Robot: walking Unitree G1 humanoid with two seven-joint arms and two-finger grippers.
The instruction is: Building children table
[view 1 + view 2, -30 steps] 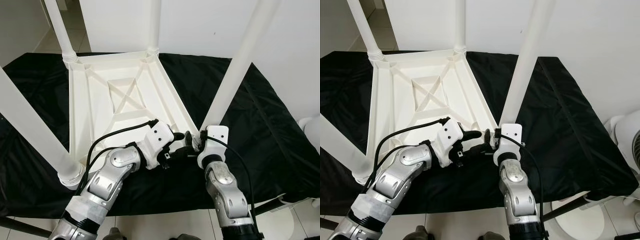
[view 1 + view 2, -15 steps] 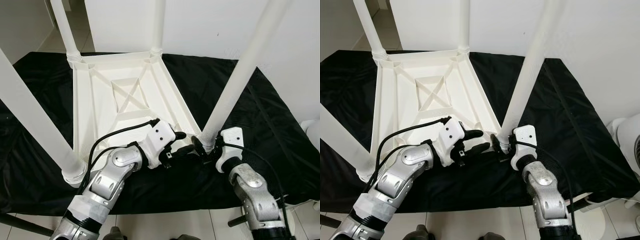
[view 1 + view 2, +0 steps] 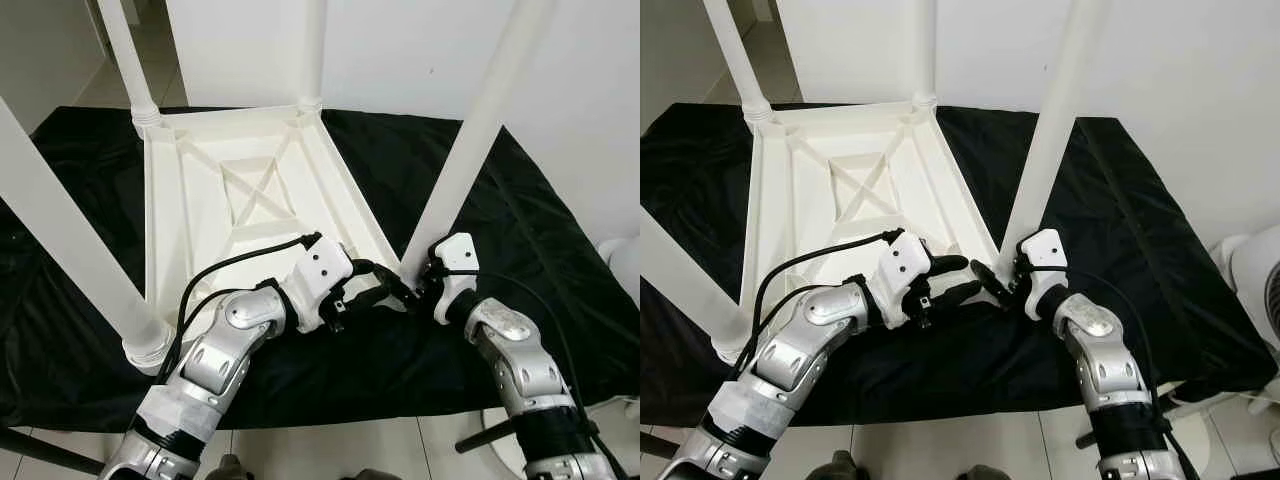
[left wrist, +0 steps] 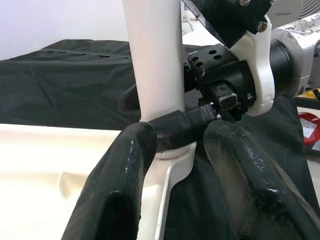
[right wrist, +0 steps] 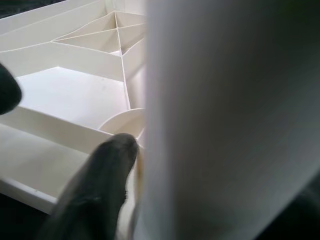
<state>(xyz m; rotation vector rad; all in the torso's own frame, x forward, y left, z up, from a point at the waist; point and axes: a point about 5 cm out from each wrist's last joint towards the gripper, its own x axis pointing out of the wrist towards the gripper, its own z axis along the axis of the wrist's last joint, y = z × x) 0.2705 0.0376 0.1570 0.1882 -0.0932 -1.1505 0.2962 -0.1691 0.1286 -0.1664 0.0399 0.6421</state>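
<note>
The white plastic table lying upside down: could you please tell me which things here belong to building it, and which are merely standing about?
Job:
upturned white plastic tabletop
near-right white leg
left gripper
right gripper

Standing about:
black cloth
white fan

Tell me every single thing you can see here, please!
Table top: one, white plastic, lying upside down on the cloth, ribbed underside showing.
Table legs: four, white, standing up from the top's corners; this one is at the near right corner.
Cloth: one, black, spread under the table top.
Floor: pale tiles, along the near edge.
Fan: one, white, partly seen at the far right.
Left gripper: black, jaws open, reaching in at the near right leg's base.
Right gripper: black, jaws around the same leg's base.
Arms: two, silver.
</note>
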